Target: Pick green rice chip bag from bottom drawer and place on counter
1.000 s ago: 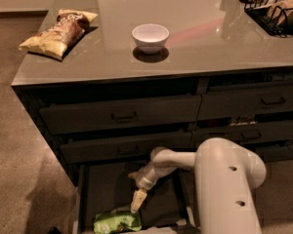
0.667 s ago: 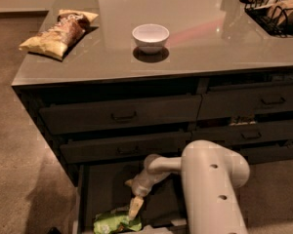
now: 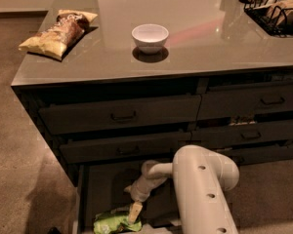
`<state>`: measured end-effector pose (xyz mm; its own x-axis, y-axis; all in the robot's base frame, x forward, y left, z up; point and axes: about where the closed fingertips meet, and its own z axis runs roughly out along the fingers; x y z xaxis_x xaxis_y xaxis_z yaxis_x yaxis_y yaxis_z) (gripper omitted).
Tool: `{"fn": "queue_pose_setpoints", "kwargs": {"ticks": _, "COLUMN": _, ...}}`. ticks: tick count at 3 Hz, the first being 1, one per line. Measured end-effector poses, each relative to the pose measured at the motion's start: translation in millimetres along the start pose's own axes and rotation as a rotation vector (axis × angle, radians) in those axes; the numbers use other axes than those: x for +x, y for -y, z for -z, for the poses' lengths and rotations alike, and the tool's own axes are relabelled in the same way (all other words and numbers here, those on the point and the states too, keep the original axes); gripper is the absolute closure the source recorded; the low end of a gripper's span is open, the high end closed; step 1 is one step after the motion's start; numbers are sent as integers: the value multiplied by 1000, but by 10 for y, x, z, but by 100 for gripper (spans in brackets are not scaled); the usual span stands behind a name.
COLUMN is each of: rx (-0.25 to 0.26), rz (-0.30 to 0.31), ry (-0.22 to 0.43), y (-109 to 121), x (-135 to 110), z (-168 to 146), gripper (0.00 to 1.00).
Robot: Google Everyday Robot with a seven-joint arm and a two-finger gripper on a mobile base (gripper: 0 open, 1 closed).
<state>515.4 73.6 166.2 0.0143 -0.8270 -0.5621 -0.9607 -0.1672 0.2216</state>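
Note:
The green rice chip bag (image 3: 112,223) lies on the floor of the open bottom drawer (image 3: 90,191), near its front edge. My gripper (image 3: 135,211) reaches down into the drawer on the white arm (image 3: 200,189). Its pale tip touches or overlaps the right end of the bag. The counter (image 3: 195,38) is the glossy grey-beige slab above the drawers.
A white bowl (image 3: 150,37) stands mid-counter. A yellow-and-brown chip bag (image 3: 58,27) lies at the counter's left edge. A black wire basket (image 3: 276,9) sits at the back right. Closed upper drawers with bar handles (image 3: 123,116) hang over the open drawer. Brown floor (image 3: 19,155) lies to the left.
The arm has swung left and the gripper has dropped lower in the drawer, from above the bag's right end down to the bag itself. The bag has not moved.

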Motion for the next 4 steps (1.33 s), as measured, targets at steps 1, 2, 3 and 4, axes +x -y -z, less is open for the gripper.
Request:
{"fn": "queue_pose_setpoints", "kwargs": {"ticks": 1, "rx": -19, "rz": 0, "ry": -5, "y": -3, "x": 0, "z": -126, "gripper": 10}}
{"fn": "queue_pose_setpoints", "kwargs": {"ticks": 2, "rx": 10, "rz": -66, "ry": 30, "y": -45, "x": -42, "z": 7, "gripper": 0}}
{"fn": "queue_pose_setpoints", "kwargs": {"ticks": 3, "rx": 25, "rz": -105, "ry": 49, "y": -137, "x": -106, "z": 163, "gripper": 0}}
{"fn": "queue_pose_setpoints", "kwargs": {"ticks": 4, "rx": 46, "rz": -105, "ry": 54, "y": -269, "x": -169, "z": 174, "gripper": 0}}
